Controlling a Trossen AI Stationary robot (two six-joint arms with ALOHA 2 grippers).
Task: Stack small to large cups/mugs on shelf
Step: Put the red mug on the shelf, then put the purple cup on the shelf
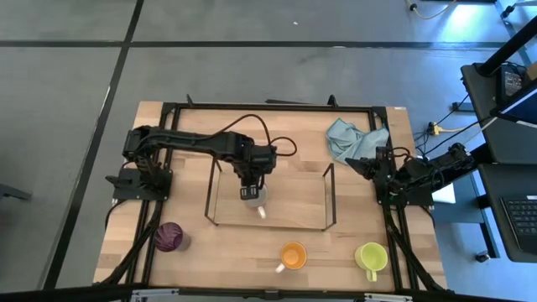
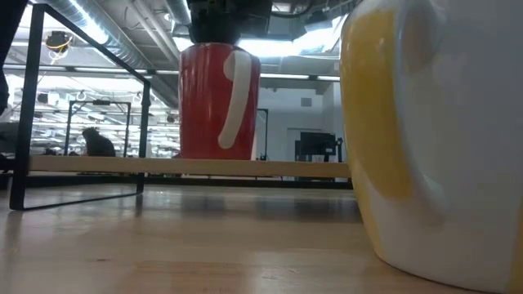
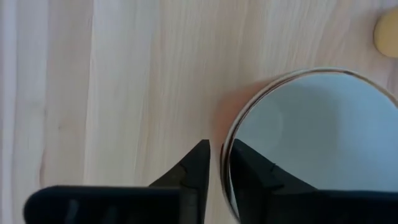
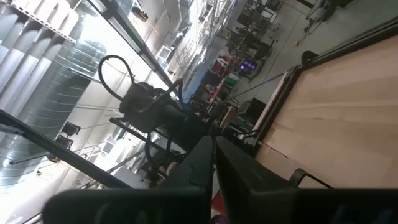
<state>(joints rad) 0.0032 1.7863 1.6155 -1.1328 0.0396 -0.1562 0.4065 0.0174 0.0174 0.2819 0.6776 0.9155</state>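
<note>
Red-brown mug [image 2: 219,102], white inside: stands on the wooden board of the wire shelf [image 1: 327,197], roughly at the shelf's middle. In the overhead view it is partly hidden under the left claw [image 1: 252,195]; part of its body and the pale handle show. Level view shows its side and white handle, top cut off by the claw body. Left wrist view: the white interior and rim [image 3: 311,137], one finger [image 3: 198,165] outside the wall, the other inside, opening around the rim.

Shelf: one, thin black wire, rectangle with a wooden board, near the table's centre. Its posts, a rail and the board show in the level view.

Cups counted, overhead: four in all.
- 1 on the shelf (above).
- 1 dark purple cup [image 1: 169,237], near the table's front-left corner.
- 1 orange mug [image 1: 293,255], at the front edge, about mid-width.
- 1 yellow-green mug [image 1: 370,257], toward the front-right corner.
All three outside the shelf, well apart from one another. In the level view a large yellow and white mug [image 2: 433,139] fills the right side, cut off by the frame; which one it is I cannot tell.

Light blue cloth [image 1: 352,138]: one, crumpled, near the back-right corner.

Right claw [image 4: 214,152]: parked at the table's right edge, fingers pressed together, nothing between them.
</note>
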